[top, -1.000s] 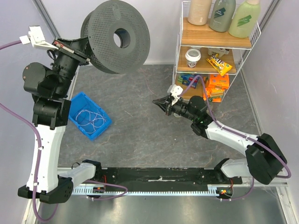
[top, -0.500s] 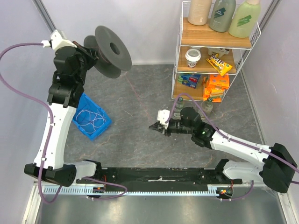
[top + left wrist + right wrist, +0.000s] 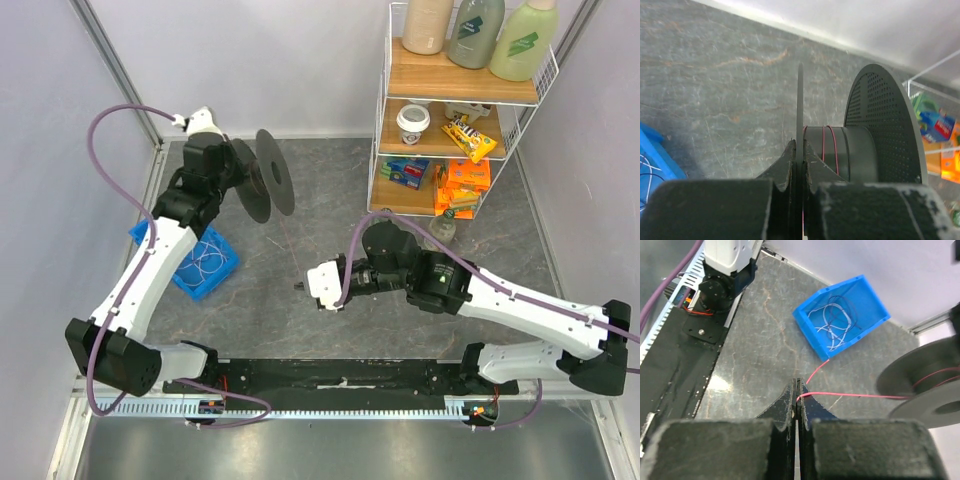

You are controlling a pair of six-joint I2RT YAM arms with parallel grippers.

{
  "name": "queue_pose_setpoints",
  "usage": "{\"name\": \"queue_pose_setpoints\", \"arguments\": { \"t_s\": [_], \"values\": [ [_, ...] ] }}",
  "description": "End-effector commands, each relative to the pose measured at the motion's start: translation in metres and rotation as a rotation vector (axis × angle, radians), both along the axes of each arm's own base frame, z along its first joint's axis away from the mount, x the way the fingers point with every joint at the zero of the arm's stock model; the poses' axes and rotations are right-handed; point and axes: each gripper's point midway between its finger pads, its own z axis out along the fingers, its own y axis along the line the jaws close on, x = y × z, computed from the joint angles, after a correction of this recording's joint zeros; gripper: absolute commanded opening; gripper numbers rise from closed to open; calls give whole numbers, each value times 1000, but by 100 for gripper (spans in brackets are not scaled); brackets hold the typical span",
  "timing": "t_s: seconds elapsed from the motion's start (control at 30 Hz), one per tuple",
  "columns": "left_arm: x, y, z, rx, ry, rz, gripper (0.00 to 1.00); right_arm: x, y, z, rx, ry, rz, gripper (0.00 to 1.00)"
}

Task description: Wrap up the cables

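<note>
Dark grey perforated spool (image 3: 880,125) clamped by flange in left gripper (image 3: 800,152). Thin pink cable (image 3: 850,395) pinched in right gripper (image 3: 796,390), two turns wound. Pale cables (image 3: 832,322) left in blue bin (image 3: 871,302).

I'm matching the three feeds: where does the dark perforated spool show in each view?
Top external: spool upper left of centre, held by the left end effector.
Left wrist: spool centre to right, near flange edge-on.
Right wrist: spool at the right edge, partly cut off.
Shared landmark: the blue bin, seen in all three.
</note>
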Motion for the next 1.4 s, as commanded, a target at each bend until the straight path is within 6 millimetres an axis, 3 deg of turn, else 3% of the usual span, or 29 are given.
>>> {"name": "queue_pose_setpoints", "arguments": {
  "t_s": [0.0,0.17,0.37,0.77,1.07,1.37],
  "values": [
    [17,-6,30,60,-178,6,2,-23,5,42,34,-75,120,0],
    [1,-39,-4,128,-134,-106,1,-15,14,82,102,-140,102,0],
    [-19,-64,-32,138,-80,-205,2,-1,23,108,159,-189,50,0],
    [-61,-96,-75,172,-4,-428,1,59,16,163,331,-229,-131,0],
    [-84,-125,-77,189,-46,-612,2,99,14,174,415,-115,-222,0],
    [-139,-172,-52,-53,-117,-947,2,131,5,181,510,-63,-282,0]
  ]
}}
